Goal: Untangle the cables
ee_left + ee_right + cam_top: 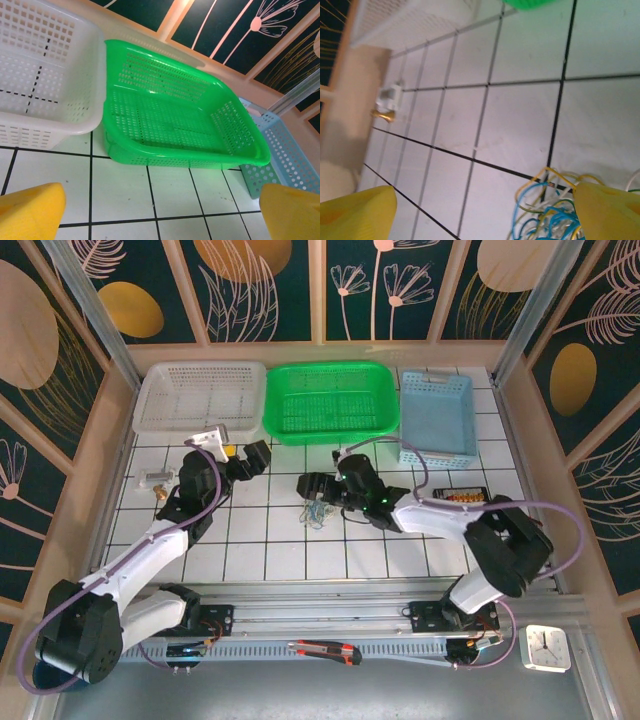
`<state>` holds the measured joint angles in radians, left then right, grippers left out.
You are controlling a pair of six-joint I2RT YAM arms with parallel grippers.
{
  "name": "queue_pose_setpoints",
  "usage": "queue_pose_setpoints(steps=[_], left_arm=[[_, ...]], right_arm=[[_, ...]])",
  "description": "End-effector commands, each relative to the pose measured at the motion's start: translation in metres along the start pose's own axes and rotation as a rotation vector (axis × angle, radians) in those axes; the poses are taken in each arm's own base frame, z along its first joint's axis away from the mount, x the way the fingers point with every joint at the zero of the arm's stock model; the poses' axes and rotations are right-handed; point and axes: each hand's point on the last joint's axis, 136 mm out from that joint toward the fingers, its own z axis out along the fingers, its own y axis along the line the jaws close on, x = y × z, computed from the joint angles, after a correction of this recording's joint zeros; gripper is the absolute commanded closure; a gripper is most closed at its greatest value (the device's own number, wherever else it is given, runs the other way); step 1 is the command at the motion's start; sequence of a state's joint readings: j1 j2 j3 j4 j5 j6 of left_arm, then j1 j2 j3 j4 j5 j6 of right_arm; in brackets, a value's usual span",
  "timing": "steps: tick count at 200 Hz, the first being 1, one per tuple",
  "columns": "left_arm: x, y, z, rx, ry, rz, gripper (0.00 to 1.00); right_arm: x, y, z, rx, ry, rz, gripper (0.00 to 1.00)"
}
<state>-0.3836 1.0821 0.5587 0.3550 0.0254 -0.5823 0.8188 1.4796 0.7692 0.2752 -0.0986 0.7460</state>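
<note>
- Near the left edge of the table (250, 550) lies a small white-and-brass fitting (155, 483), well apart from everything else.
- A white basket (200, 395) sits in the far left corner.
- My left gripper (250, 458) hangs over the tiles just in front of that basket. Its jaws are spread as wide as they go and hold nothing. In my left wrist view the yellow pads (30, 210) frame bare tile.
- A green basket (330, 400) stands at the middle of the far edge, touching the white one.
- The cables (317, 512) lie near the middle of the table, a small tangled clump of blue, yellow and white strands.
- My right gripper (312, 487) is low over the clump, jaws wide apart, gripping nothing. In my right wrist view the cables (547, 215) lie against one yellow pad (607, 215), well clear of the other.
- A blue basket (437, 415) stands at the far right.
- A black box (463, 498) lies near the right edge.
</note>
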Motion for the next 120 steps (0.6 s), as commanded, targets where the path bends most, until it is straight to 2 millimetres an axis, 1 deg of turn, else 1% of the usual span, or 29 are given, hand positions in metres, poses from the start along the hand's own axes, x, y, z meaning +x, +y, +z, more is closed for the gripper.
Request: queue_pose_setpoints(steps=[1,26,38,54,88,120], left_arm=[[-0.007,-0.014,0.001,0.048,-0.002,-0.038,0.01],[0.001,-0.011,0.0,0.051,0.013,-0.063,0.01],[0.004,-0.008,-0.001,0.044,0.017,-0.067,0.01],[0.009,-0.003,-0.002,0.028,0.02,-0.068,0.01],[0.017,0.011,-0.006,-0.013,0.007,-0.074,0.01],[0.021,0.017,-0.008,-0.027,0.001,-0.074,0.01]], right_arm=[[-0.017,-0.009,-0.018,0.092,-0.069,-0.026,0.08],[-0.023,-0.021,-0.026,0.186,-0.078,-0.09,0.09],[-0.023,-0.025,-0.026,0.22,-0.065,-0.122,0.14],[-0.023,-0.026,-0.025,0.243,-0.042,-0.157,0.21],[-0.019,-0.021,-0.016,0.268,0.021,-0.206,0.32],[-0.013,-0.018,-0.001,0.264,0.066,-0.216,0.43]])
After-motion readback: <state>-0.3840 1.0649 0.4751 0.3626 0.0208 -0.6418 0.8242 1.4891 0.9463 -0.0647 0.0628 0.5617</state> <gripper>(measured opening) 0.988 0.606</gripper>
